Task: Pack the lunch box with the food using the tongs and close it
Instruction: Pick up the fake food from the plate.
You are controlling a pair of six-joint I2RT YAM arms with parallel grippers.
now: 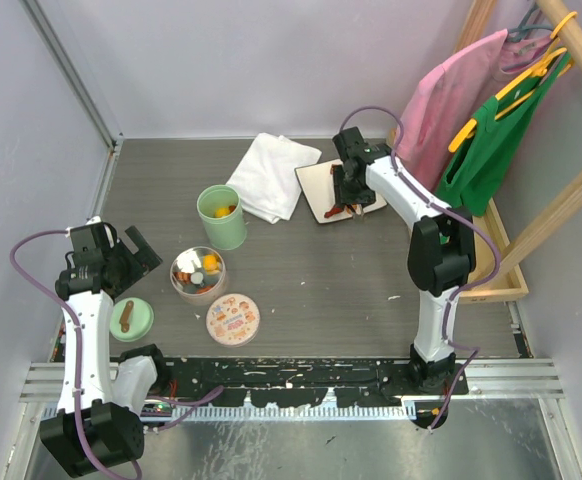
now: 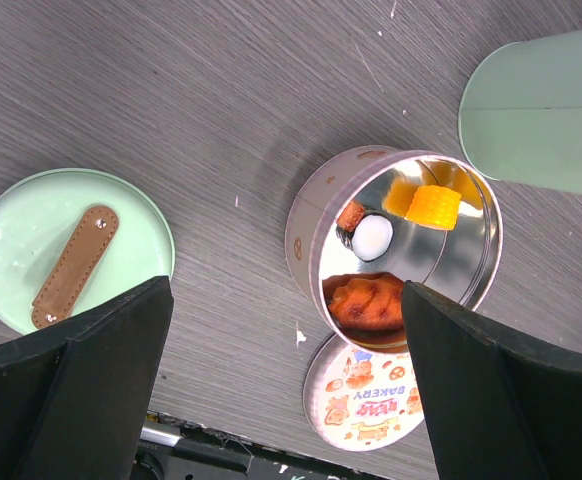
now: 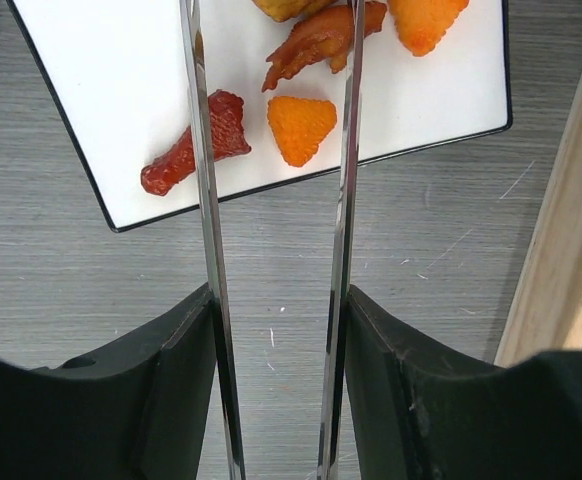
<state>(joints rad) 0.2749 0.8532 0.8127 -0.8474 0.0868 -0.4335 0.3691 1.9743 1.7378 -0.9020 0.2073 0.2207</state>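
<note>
Long metal tongs point(image 3: 200, 150) are pressed between the fingers of my right gripper point(image 3: 276, 300), which is shut on them. Their arms reach over a white plate point(image 3: 91, 90) and straddle an orange triangular piece of food point(image 3: 301, 128); the tips run out of view. A red piece point(image 3: 186, 152) lies just left of them. From above, this gripper point(image 1: 347, 186) hovers over the plate point(image 1: 311, 180) at the back. The round lunch box tin point(image 2: 311, 215) holds corn point(image 2: 433, 205), a white ball and an orange piece. My left gripper point(image 2: 286, 350) hangs open to the left of it.
The tin's printed bakery lid point(image 1: 233, 319) lies in front of it. A mint-green lid with a brown knob point(image 1: 131, 319) lies to its left, and a mint-green cup point(image 1: 221, 216) stands behind. A white cloth point(image 1: 271, 175) is at the back, a wooden clothes rack point(image 1: 501, 250) at the right.
</note>
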